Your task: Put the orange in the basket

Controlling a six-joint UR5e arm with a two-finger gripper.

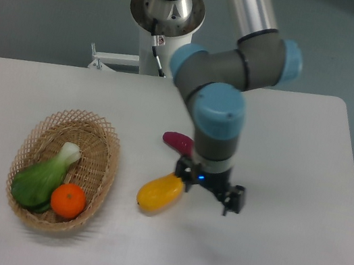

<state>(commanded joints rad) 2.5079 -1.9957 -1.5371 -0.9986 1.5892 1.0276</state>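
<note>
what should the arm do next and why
Probably nothing more than back up and away to a rest pose. The orange already lies inside the basket, next to the green vegetable, and the gripper holds nothing, hanging over the table beside the yellow fruit.
</note>
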